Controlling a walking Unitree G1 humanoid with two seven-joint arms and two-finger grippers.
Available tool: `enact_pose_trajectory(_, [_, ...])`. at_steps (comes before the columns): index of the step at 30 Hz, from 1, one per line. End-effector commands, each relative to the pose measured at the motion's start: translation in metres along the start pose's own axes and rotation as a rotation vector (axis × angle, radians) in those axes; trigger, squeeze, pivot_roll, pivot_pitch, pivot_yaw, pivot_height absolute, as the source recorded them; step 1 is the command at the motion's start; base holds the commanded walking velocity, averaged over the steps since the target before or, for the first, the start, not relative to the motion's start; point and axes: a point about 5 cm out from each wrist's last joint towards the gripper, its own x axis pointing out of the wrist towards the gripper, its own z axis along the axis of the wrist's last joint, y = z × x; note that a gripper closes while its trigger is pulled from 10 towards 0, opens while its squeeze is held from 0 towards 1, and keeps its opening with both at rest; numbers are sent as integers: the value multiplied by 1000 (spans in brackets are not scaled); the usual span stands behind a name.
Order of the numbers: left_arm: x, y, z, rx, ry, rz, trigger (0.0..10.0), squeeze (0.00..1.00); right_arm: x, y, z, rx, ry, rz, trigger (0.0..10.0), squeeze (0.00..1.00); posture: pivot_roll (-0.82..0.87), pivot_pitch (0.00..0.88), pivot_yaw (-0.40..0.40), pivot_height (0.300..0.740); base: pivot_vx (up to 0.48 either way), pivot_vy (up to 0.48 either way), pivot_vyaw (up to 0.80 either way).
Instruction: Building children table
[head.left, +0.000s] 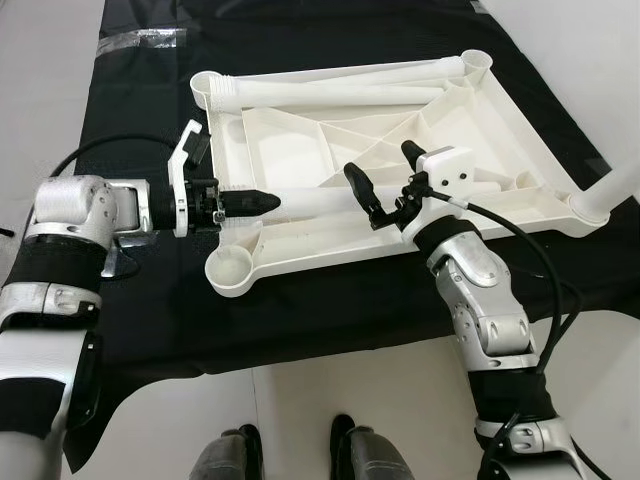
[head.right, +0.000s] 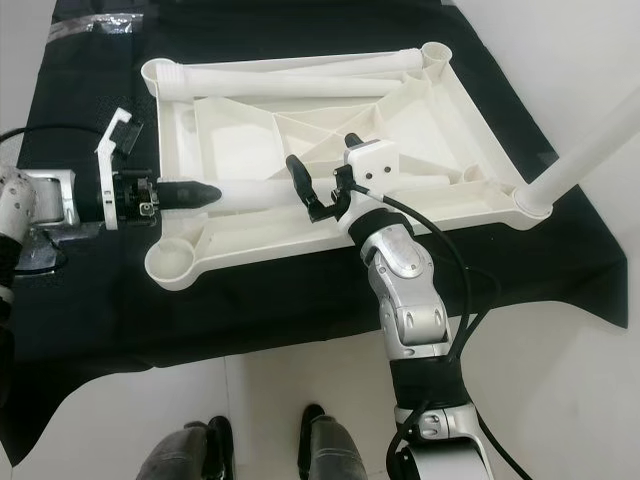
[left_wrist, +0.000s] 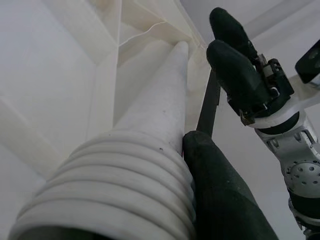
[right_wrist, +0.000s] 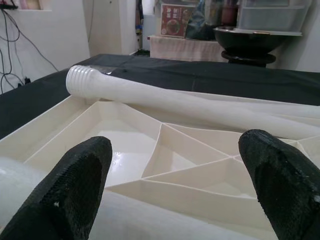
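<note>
A white plastic tabletop (head.left: 520, 110) lies upside down on a black cloth (head.left: 330, 320). My left gripper (head.left: 262, 199) is shut on the threaded end (left_wrist: 110, 185) of a white table leg (head.left: 320, 203), which lies across the tabletop's ribs. My right gripper (head.left: 385, 170) is open above the leg's other part, its fingertips (right_wrist: 80, 180) spread along its far side without touching it. A second leg (right_wrist: 165, 100) lies along the far rim. A third leg (head.right: 590, 150) stands in the near right corner. The near left corner socket (head.left: 232, 270) is empty.
The cloth's near edge (head.left: 300, 365) ends just ahead of my feet (head.left: 350, 445), with pale floor beyond. Grey tape (head.left: 150, 40) lies at the far left. The right arm's black cable (head.left: 530, 250) loops over the cloth. A dark bowl (right_wrist: 255, 40) and boxes sit in the background.
</note>
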Motion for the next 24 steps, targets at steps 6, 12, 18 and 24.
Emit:
enact_pose_trajectory(6, [-17, -14, 14, 66, -57, 19, 0, 0, -2, -5, -2, 16, 0, -23, 10000, 0, -40, 252, -48, 740, 0, 0, 0])
enact_pose_trajectory(12, [-29, -42, 34, 193, -189, 37, 0, 0, 1, -9, 3, 69, -38, -50, 10000, 0, -36, 250, -55, 740, 0, 0, 0])
enact_pose_trajectory(18, [-47, -50, 46, 224, -353, 70, 0, 0, 3, -14, 19, 255, -139, -58, 10000, 0, -34, 248, -58, 740, 0, 0, 0])
enact_pose_trajectory(24, [-54, -50, 38, 197, -428, 94, 0, 0, 4, -14, 33, 446, -224, -18, 10000, 0, -32, 246, -62, 740, 0, 0, 0])
